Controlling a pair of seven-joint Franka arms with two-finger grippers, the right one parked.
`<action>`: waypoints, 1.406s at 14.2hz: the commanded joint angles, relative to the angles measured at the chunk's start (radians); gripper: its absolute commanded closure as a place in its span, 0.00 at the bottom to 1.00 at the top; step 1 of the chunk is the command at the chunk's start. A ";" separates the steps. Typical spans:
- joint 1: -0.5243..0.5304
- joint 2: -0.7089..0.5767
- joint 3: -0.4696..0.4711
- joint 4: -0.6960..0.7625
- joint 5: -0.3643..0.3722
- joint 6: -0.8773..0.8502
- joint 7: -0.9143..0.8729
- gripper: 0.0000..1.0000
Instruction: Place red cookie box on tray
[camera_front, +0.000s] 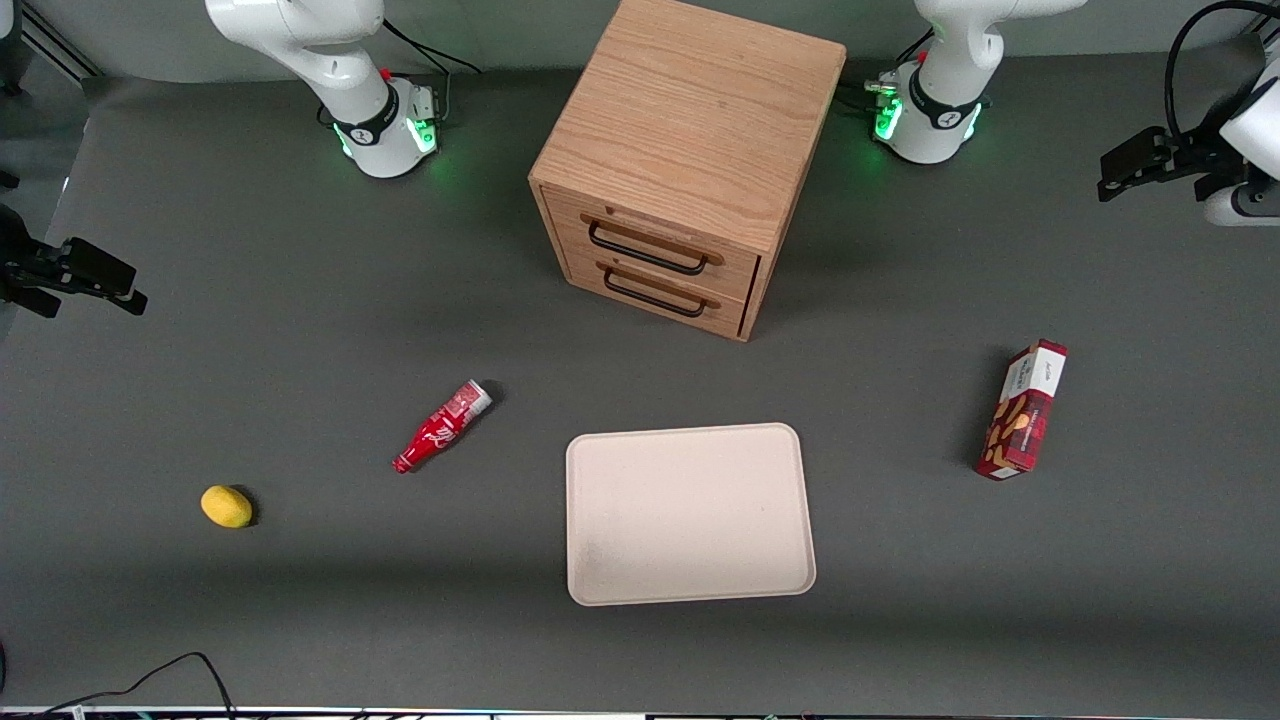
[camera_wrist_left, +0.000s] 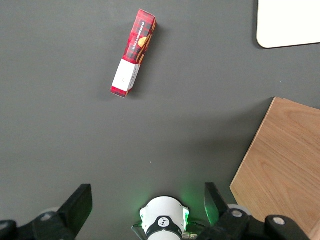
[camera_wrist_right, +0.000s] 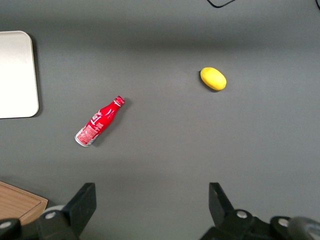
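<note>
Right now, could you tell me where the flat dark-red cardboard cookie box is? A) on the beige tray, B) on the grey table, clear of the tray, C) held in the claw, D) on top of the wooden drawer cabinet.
B: the flat dark-red cardboard cookie box lies on the grey table toward the working arm's end, apart from the large beige rectangular tray; the claw is open above the table.

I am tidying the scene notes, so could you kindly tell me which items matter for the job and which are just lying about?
Needed:
- flat dark-red cardboard cookie box, on the table
- large beige rectangular tray
- left pincer, open, raised, holding nothing

Lying about:
- small red bottle
- yellow lemon
- wooden drawer cabinet
</note>
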 joint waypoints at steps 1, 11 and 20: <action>-0.019 0.006 0.025 0.033 0.003 -0.034 0.013 0.00; -0.016 0.015 0.027 0.050 0.002 -0.055 0.013 0.00; -0.013 0.105 0.100 0.043 0.012 0.047 0.211 0.00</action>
